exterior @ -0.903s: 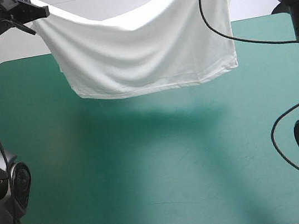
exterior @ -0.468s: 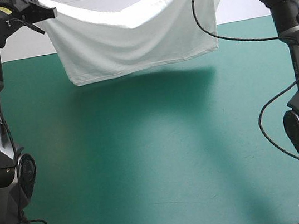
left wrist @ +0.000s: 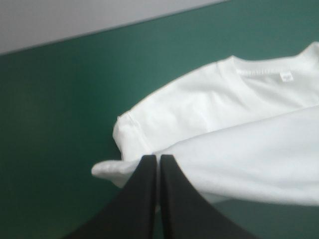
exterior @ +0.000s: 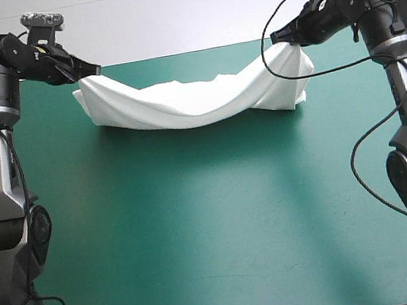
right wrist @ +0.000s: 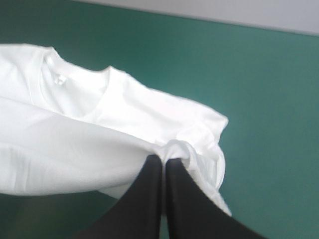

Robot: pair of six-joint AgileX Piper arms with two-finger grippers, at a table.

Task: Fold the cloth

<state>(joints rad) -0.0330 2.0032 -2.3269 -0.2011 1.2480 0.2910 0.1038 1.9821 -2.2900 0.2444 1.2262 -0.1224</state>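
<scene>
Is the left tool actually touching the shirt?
Touching. The left wrist view shows the left tool pinched shut on an edge of the T-shirt, with no gap between them.

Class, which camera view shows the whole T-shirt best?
The high view: the T-shirt shows end to end, held between the left gripper and right gripper. Each wrist view shows only the collar and one gripped corner.
</scene>
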